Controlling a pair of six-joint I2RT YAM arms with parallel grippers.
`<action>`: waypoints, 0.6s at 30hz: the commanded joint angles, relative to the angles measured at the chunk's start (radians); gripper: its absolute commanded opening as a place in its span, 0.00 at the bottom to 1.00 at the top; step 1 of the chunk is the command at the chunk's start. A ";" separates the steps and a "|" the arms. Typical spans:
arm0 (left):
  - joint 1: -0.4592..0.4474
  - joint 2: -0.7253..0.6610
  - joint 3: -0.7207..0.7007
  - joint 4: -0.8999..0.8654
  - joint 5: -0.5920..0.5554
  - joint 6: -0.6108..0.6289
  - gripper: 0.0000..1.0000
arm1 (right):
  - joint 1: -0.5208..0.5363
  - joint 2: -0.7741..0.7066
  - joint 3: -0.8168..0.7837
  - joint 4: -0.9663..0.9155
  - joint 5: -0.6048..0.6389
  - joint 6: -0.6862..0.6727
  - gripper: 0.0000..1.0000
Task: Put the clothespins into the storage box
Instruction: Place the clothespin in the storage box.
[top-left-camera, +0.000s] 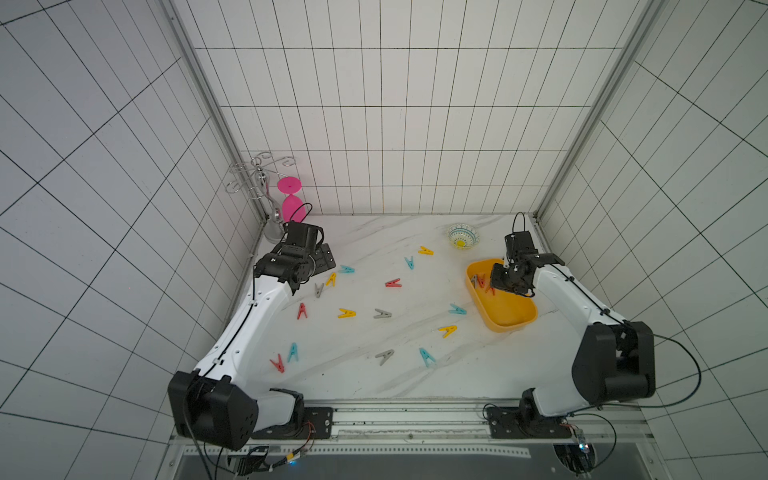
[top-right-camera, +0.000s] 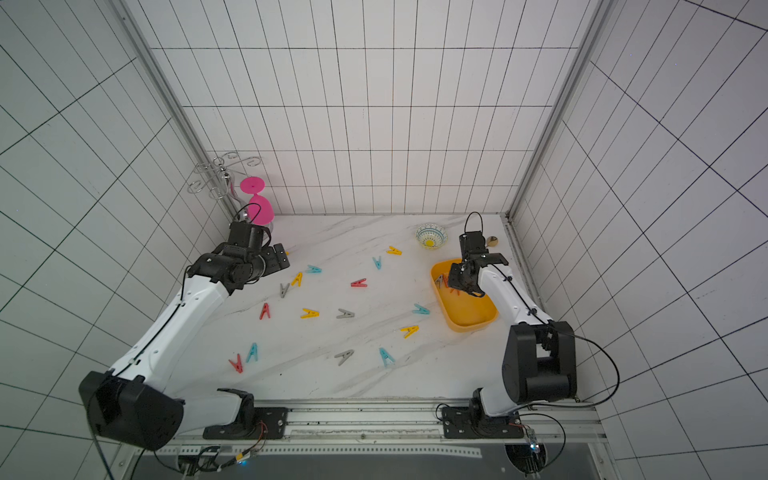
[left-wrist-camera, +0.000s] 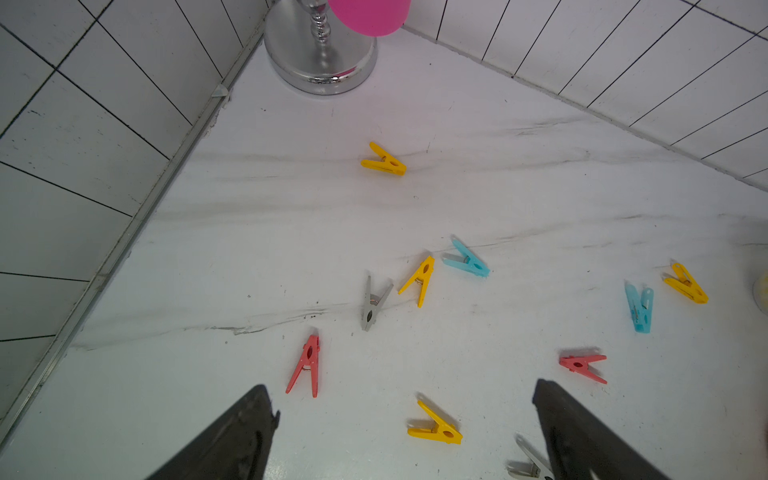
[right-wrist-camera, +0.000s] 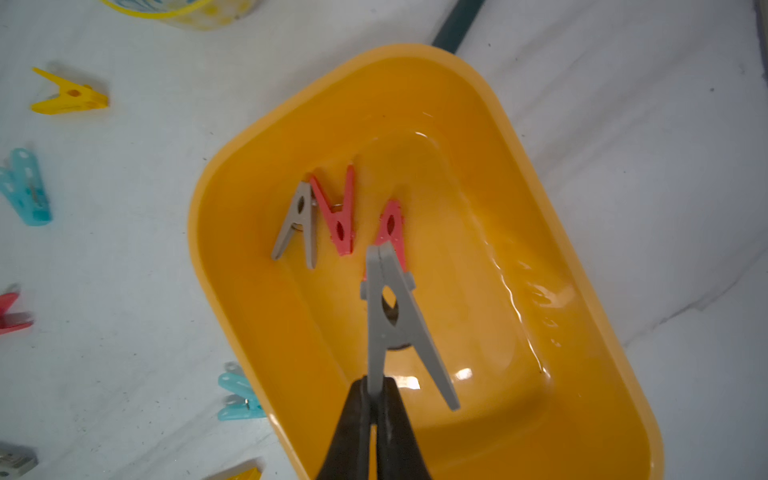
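Clothespins (top-left-camera: 346, 313) lie scattered across the worktop (top-left-camera: 353, 386), more than a dozen of them. Three rest in the storage box (right-wrist-camera: 498, 232), at its end nearer the patterned bowl (top-left-camera: 463, 236): a grey clip (right-wrist-camera: 299, 224) beside two red clips (right-wrist-camera: 336, 212). A fourth, the grey clothespin (right-wrist-camera: 390, 316), hangs over the box interior.

That hold looks thin: only the tip of one leg is pinched, so the clothespin could pivot or slip free early. Dropped from here, it would likely land on the red clip beneath its nose and might skip off it; the box wall is low. A lower release risks knocking the rim and shoving the box.

Right fingers (right-wrist-camera: 353, 415) are pressed together on that one leg, the other leg splayed free. Left fingers (left-wrist-camera: 232, 436) are spread as wide as they go and grip nothing. They hover above the worktop near the silver stand (left-wrist-camera: 320, 62), with a yellow clip (left-wrist-camera: 436, 426) lying between them in the wrist view.
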 joint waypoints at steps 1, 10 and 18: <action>-0.001 0.008 0.033 0.006 0.011 0.016 0.99 | -0.039 0.057 -0.032 -0.014 -0.014 -0.024 0.09; -0.001 0.017 0.042 0.004 0.002 0.027 0.99 | -0.066 0.201 0.022 0.003 0.020 -0.071 0.10; -0.001 0.025 0.049 0.006 0.010 0.028 0.99 | -0.066 0.286 0.065 0.026 0.026 -0.078 0.13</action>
